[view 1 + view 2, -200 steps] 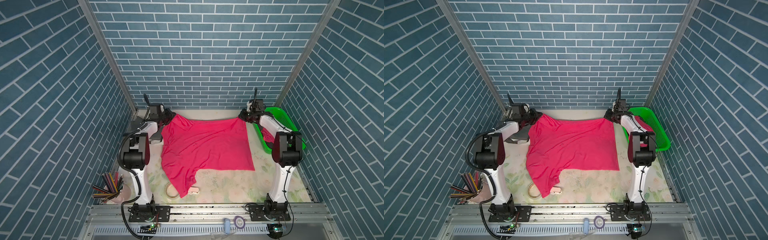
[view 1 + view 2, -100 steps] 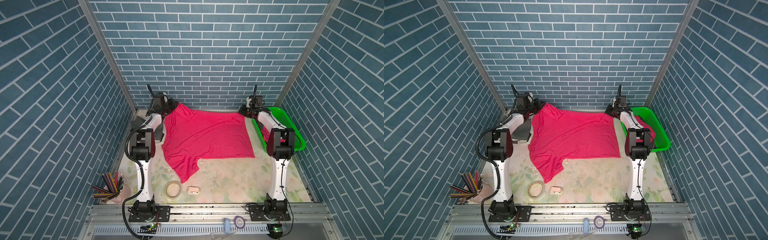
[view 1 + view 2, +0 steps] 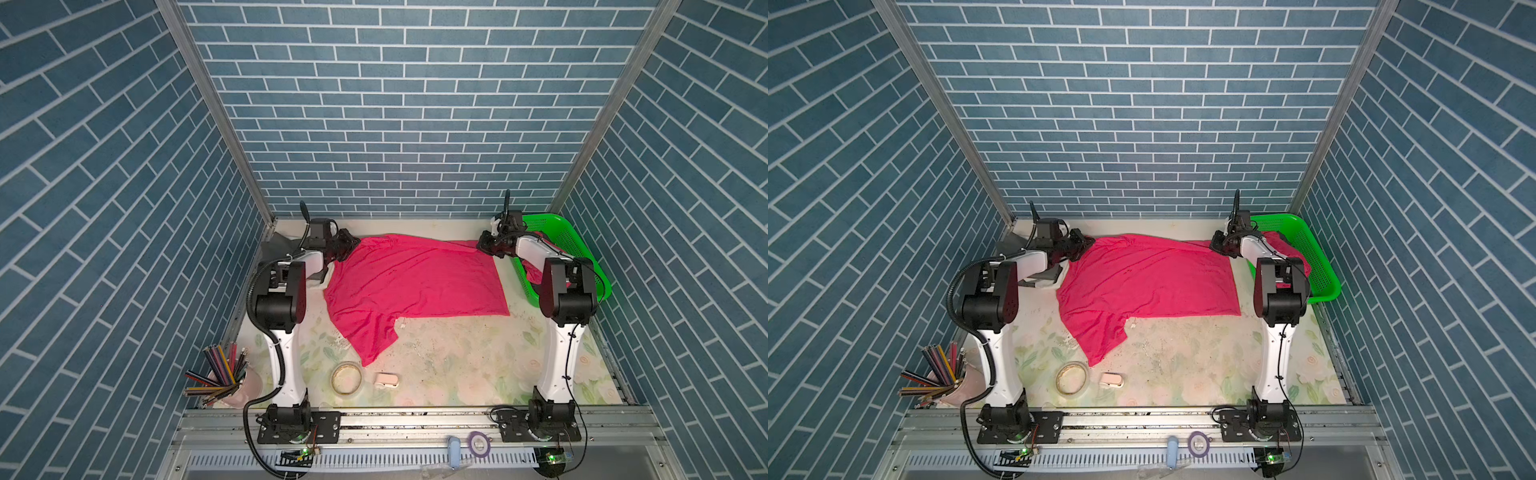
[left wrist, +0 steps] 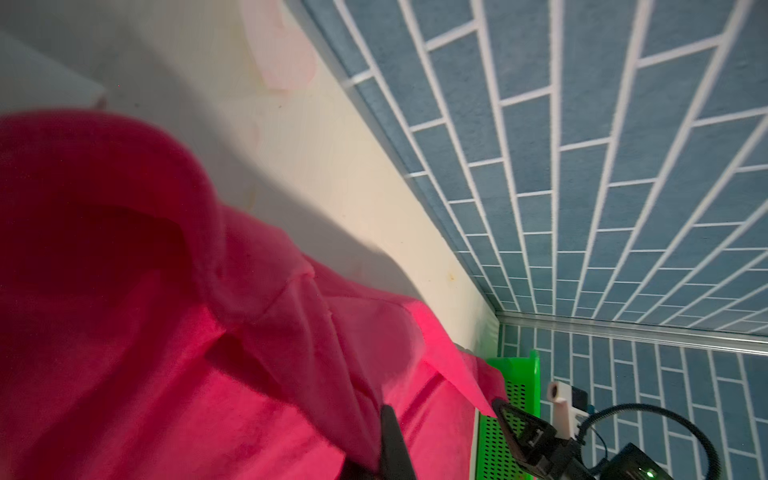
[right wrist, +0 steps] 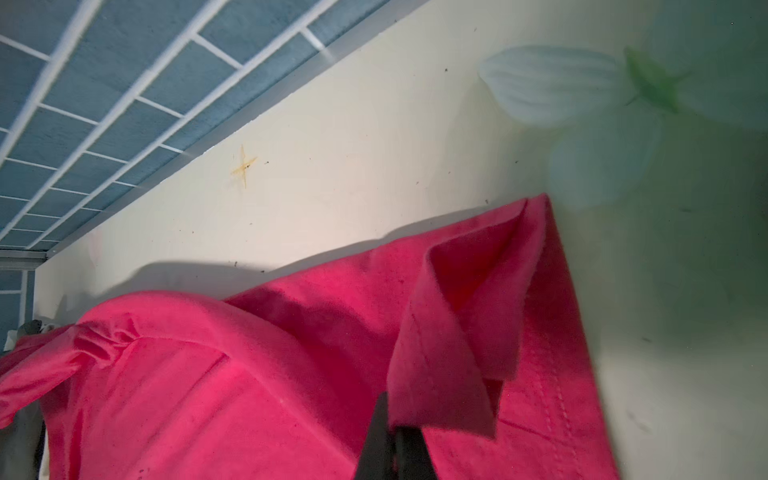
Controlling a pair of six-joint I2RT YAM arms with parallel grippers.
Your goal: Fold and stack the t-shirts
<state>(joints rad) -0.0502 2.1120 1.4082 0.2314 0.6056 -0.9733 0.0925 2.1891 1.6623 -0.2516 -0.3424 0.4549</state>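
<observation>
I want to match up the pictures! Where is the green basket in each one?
Top view: the green basket sits at the far right, to the right of the pink t-shirt.
Top view: the same spot, far right, to the right of the shirt.
Left wrist: it peeks out past the shirt's far corner.
Right wrist: not in it.
Shared landmark: the pink t-shirt, seen in all four views.

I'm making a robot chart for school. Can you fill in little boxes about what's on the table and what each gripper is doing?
shirt: pink shirt spread on the table, not folded yet
left gripper: shut on the shirt's far left corner
right gripper: shut on its far right corner
basket: green, far right, pink cloth inside
front left: tape roll, pencils in a cup
</observation>
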